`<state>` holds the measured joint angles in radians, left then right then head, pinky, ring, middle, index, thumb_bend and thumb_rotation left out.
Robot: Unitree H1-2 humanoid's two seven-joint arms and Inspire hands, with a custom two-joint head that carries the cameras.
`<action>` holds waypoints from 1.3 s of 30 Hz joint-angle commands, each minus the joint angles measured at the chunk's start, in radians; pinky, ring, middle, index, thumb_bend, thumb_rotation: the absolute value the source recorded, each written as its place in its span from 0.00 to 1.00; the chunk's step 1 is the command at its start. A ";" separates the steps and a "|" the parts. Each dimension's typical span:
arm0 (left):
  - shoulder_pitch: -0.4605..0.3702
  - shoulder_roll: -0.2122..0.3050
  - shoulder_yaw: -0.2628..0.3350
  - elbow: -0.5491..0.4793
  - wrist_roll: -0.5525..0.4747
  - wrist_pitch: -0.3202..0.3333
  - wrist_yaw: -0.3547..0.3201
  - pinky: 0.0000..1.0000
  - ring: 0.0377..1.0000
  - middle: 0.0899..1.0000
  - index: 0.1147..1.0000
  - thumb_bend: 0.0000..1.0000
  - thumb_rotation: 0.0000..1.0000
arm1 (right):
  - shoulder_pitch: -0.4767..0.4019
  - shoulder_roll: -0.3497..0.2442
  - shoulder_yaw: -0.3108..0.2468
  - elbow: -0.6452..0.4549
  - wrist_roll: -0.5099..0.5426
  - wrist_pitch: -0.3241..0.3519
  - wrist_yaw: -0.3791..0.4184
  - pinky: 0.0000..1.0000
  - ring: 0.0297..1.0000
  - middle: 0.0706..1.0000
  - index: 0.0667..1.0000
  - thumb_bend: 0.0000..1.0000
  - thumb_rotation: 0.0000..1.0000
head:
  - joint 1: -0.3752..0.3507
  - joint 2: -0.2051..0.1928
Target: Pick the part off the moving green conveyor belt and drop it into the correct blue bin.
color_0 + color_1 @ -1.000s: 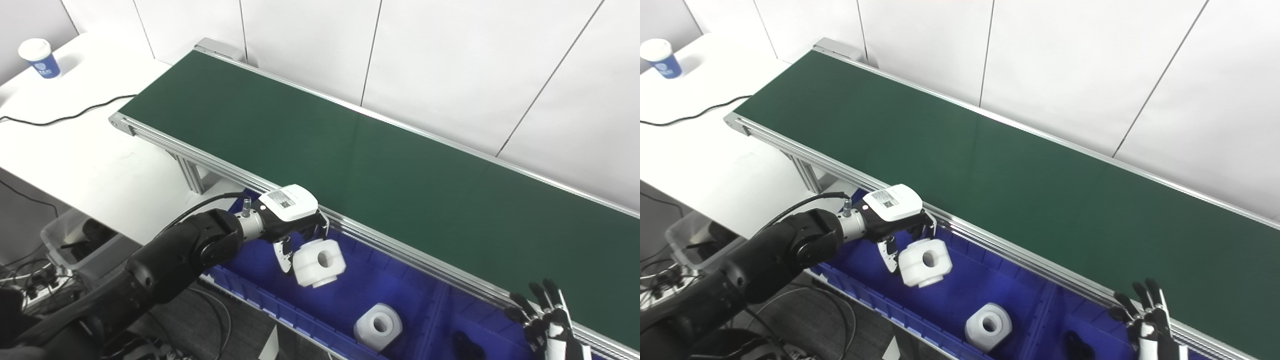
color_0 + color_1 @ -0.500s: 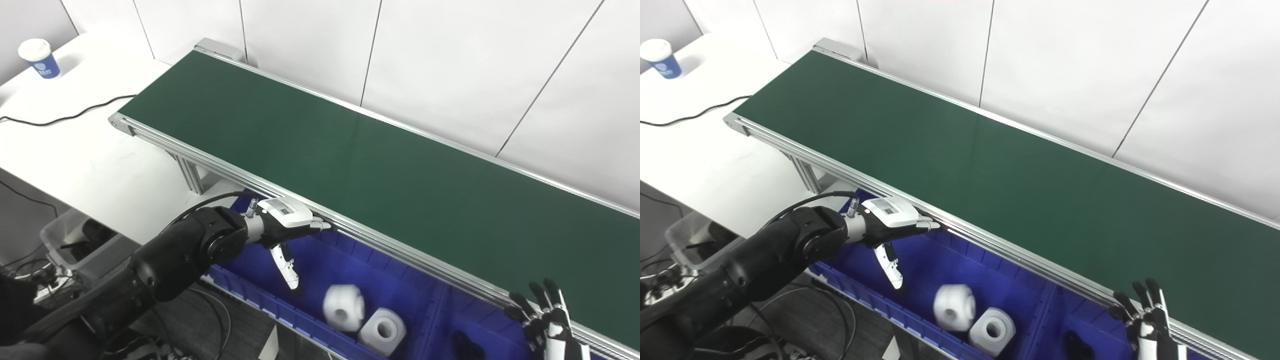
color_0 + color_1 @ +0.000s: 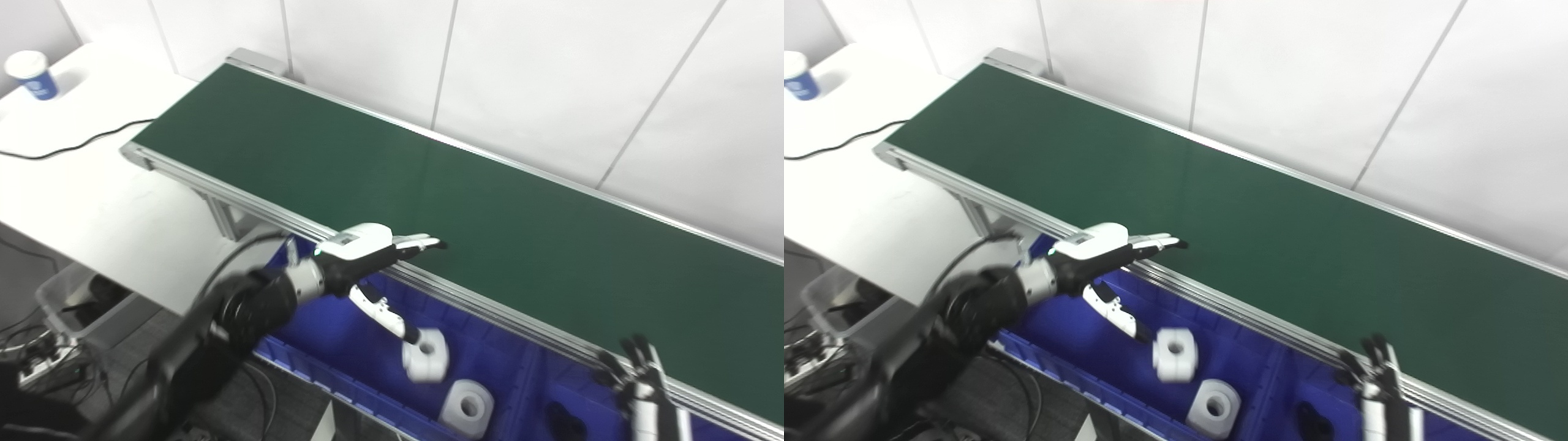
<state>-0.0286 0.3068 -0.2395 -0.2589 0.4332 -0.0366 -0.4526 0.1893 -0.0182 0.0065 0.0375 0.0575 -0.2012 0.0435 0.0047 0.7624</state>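
left hand (image 3: 367, 248) spread flat, empty, centre frame | blue bin (image 3: 331, 331) held two white parts (image 3: 425, 361) | right hand (image 3: 640, 383) fingers apart, empty

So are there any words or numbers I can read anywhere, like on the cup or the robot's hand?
None can be read.
Blue cup: a pale mark, too small and blurred.
Left hand: a small sticker on its white back, too blurred to read.

wall (image 3: 551, 79): white panels, dark seams | white table (image 3: 92, 196): left | floor (image 3: 288, 398): dark grey
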 commanded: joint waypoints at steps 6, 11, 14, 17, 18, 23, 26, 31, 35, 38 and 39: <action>0.110 -0.097 0.067 -0.074 -0.198 0.030 0.083 0.76 0.88 0.92 0.89 0.87 0.63 | -0.020 0.082 0.055 -0.032 -0.126 0.017 -0.066 0.78 0.82 0.93 0.96 0.90 0.91 | -0.198 -0.008; 0.127 -0.201 0.067 0.005 -0.256 -0.023 0.157 0.87 0.93 0.96 0.92 0.83 0.65 | -0.053 0.142 0.079 0.019 -0.156 -0.001 -0.104 0.76 0.82 0.92 0.95 0.87 0.88 | -0.334 -0.029; 0.137 -0.217 0.065 0.061 -0.248 -0.087 0.187 0.90 0.95 0.98 0.93 0.82 0.63 | -0.067 0.165 0.088 0.044 -0.169 -0.007 -0.118 0.76 0.83 0.93 0.95 0.86 0.88 | -0.371 -0.043; 0.149 -0.225 0.079 0.140 -0.258 -0.127 0.216 0.94 0.98 0.99 0.94 0.82 0.64 | -0.075 0.183 0.093 0.067 -0.197 -0.018 -0.139 0.76 0.83 0.93 0.95 0.87 0.89 | -0.442 -0.064; 0.149 -0.233 0.085 0.170 -0.269 -0.135 0.227 0.94 0.97 0.98 0.94 0.79 0.64 | -0.078 0.188 0.095 0.077 -0.203 -0.025 -0.147 0.77 0.83 0.93 0.95 0.87 0.89 | -0.457 -0.069; 0.131 -0.287 0.072 0.239 -0.289 -0.121 0.260 0.92 0.96 0.98 0.96 0.75 0.65 | -0.081 0.206 0.103 0.116 -0.214 -0.043 -0.183 0.77 0.85 0.94 0.95 0.86 0.88 | -0.538 -0.097; 0.123 -0.308 0.045 0.268 -0.289 -0.144 0.258 0.96 0.98 0.99 0.96 0.73 0.62 | -0.077 0.218 0.108 0.129 -0.216 -0.037 -0.203 0.79 0.86 0.95 0.96 0.88 0.88 | -0.603 -0.119; 0.115 -0.330 -0.004 0.313 -0.267 -0.177 0.261 1.00 1.00 1.00 0.96 0.73 0.62 | -0.074 0.224 0.119 0.151 -0.231 -0.050 -0.238 0.78 0.87 0.96 0.96 0.92 0.89 | -0.644 -0.145; 0.109 -0.343 -0.029 0.356 -0.252 -0.205 0.277 0.99 1.00 1.00 0.96 0.73 0.62 | -0.073 0.220 0.125 0.170 -0.237 -0.067 -0.251 0.77 0.87 0.97 0.96 0.92 0.90 | -0.654 -0.165; 0.103 -0.345 -0.036 0.393 -0.257 -0.230 0.281 0.99 1.00 1.00 0.96 0.72 0.62 | -0.070 0.215 0.127 0.182 -0.242 -0.076 -0.259 0.78 0.87 0.96 0.97 0.92 0.91 | -0.666 -0.180; 0.100 -0.342 -0.036 0.406 -0.258 -0.238 0.280 0.99 1.00 1.00 0.95 0.72 0.62 | -0.069 0.215 0.127 0.184 -0.243 -0.078 -0.262 0.78 0.87 0.96 0.97 0.93 0.91 | -0.674 -0.190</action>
